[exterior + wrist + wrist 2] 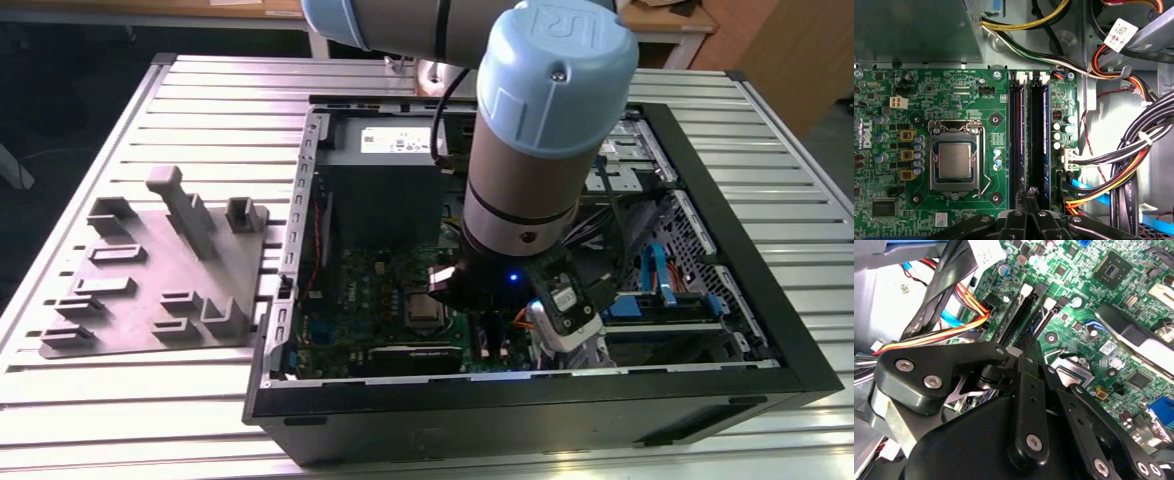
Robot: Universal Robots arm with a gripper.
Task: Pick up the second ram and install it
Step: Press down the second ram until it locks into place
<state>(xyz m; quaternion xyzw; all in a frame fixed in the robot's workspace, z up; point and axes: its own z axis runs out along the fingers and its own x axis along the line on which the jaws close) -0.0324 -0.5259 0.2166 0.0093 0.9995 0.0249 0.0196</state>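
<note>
Second ram (1038, 145): thin dark stick upright in slot, end effector (1030, 192) above

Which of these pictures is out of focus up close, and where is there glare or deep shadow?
In the second wrist view the gripper linkage close to the lens looks soft, while the green circuit board behind is crisper. In the first wrist view the processor lid catches an even sheen, with no harsh glare. In the exterior view the arm shades the computer case interior, where a small blue light glows.
</note>
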